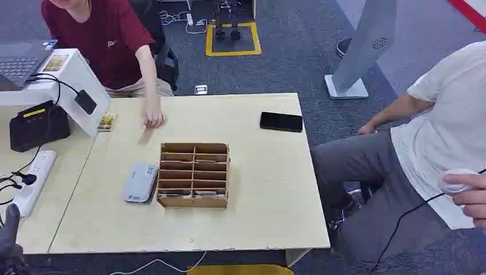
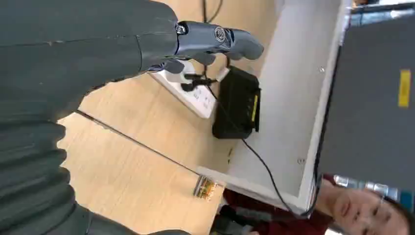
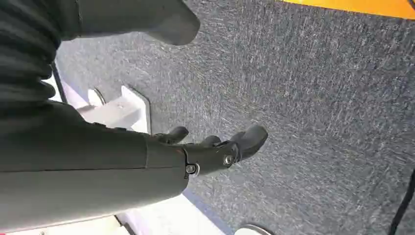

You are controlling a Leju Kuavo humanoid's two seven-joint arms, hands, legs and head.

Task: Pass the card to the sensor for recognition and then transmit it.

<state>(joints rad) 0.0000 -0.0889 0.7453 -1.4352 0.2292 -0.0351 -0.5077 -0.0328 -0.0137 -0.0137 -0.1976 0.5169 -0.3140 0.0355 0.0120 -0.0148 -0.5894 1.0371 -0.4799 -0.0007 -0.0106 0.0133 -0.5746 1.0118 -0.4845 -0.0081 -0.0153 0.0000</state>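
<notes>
Nearest, the left hand (image 1: pixel 10 235) hangs off the desk (image 1: pixel 258 172) edge at 8 o'clock, fingers (image 2: pixel 215 36) apart and empty (the right hand (image 3: pixel 215 152) likewise, over carpet), beyond it the card box (image 1: pixel 193 175), the card (image 1: pixel 106 121) at 11 o'clock.

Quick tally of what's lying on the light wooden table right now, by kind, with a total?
Wooden divided box: 1
Grey sensor device: 1
Black phone: 1
Card: 1, at the table's far left edge
Total: 4
</notes>
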